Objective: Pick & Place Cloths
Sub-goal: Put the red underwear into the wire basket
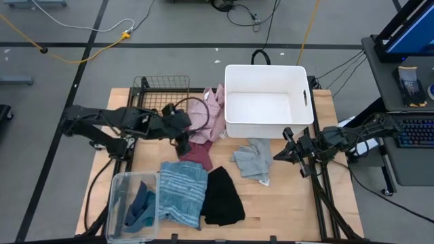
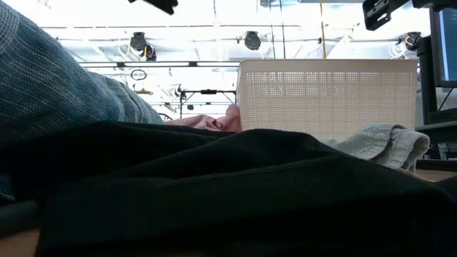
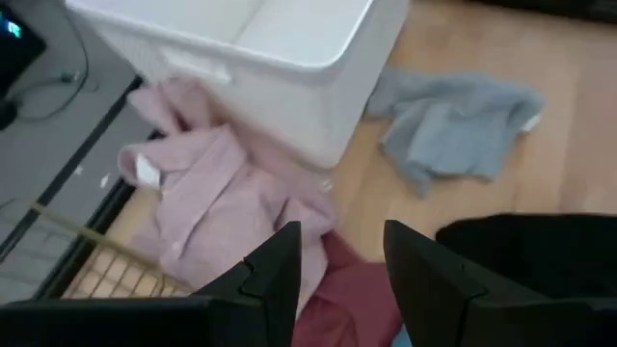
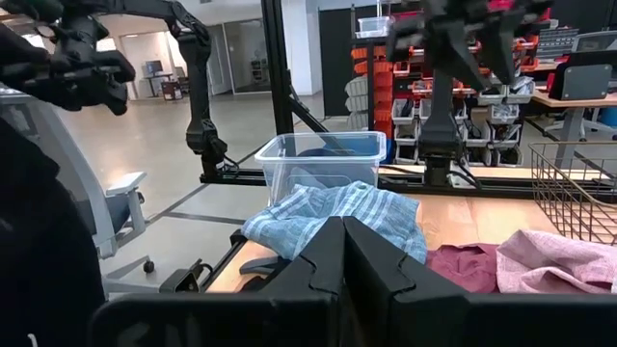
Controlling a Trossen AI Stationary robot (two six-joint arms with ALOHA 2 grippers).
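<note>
High view: left gripper (image 1: 183, 142) over maroon cloth (image 1: 198, 154) mid-table, near pink cloth (image 1: 211, 112) beside white bin (image 1: 268, 100); right gripper (image 1: 283, 150) near right edge.
Left wrist: fingers (image 3: 280, 265) apart, nothing between them.
Right wrist: jaws clenched, empty, striped cloth (image 4: 337, 217) ahead.

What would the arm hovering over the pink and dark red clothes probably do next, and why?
Probably lower straight down. The left gripper hangs open and empty above the maroon cloth, beside the pink cloth, and nothing lies between its fingers yet. The white bin next to them looks empty, a likely destination.
</note>
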